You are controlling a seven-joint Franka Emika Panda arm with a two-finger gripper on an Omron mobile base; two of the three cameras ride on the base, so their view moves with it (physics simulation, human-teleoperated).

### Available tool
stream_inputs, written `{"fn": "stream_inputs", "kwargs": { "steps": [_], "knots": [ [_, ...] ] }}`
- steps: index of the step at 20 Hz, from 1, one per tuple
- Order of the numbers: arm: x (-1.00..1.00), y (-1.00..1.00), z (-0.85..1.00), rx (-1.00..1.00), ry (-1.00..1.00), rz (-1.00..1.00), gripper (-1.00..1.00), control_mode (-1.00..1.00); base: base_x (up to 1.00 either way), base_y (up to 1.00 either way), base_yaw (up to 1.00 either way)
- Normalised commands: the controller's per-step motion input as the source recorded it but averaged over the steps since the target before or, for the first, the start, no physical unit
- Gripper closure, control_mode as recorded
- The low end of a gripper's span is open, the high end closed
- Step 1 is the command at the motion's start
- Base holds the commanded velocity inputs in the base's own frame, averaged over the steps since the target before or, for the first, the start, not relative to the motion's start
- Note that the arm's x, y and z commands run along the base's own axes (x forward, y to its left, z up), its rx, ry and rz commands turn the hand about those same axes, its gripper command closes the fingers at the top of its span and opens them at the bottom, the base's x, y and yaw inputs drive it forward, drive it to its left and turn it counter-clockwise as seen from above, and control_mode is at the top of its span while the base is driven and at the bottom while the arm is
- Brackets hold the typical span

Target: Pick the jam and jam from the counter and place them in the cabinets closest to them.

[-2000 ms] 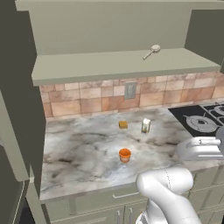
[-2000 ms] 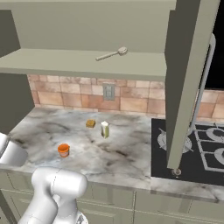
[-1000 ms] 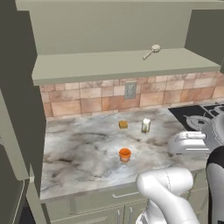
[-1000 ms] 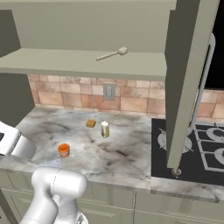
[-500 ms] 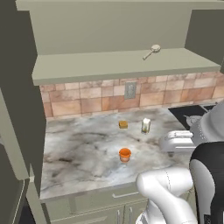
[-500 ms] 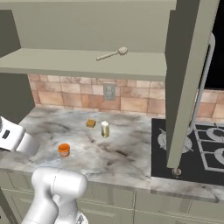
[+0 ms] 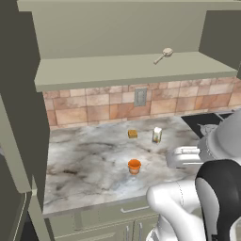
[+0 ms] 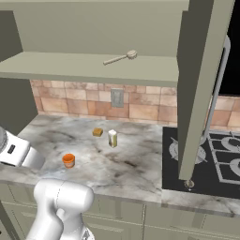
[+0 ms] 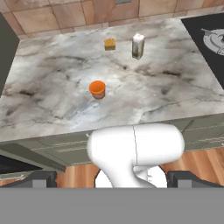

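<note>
Since the earlier frames the arm has swung inward over the counter's [image 7: 89, 164] front edge; the gripper [image 9: 112, 177] hangs spread wide, holding nothing. One orange-lidded jam [image 9: 97, 89] stands upright mid-counter; the squat amber jam [image 9: 110, 44] sits upright nearer the tiled wall beside a pale carton [image 9: 138, 46].
</note>
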Motion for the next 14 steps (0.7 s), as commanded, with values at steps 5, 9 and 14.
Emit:
{"fn": "stream_inputs", "kwargs": {
  "steps": [5, 9, 14],
  "knots": [
    [0.15, 0.0, -0.11, 0.0, 0.0, 0.0, -1.0, -1.0, 0.0, 0.0, 0.0],
    [0.22, 0.0, -0.06, 0.0, 0.0, 0.0, -1.0, -1.0, 0.0, 0.0, 0.0],
    [0.22, 0.0, -0.03, 0.0, 0.0, 0.0, -1.0, -1.0, 0.0, 0.0, 0.0]
  ]
}}
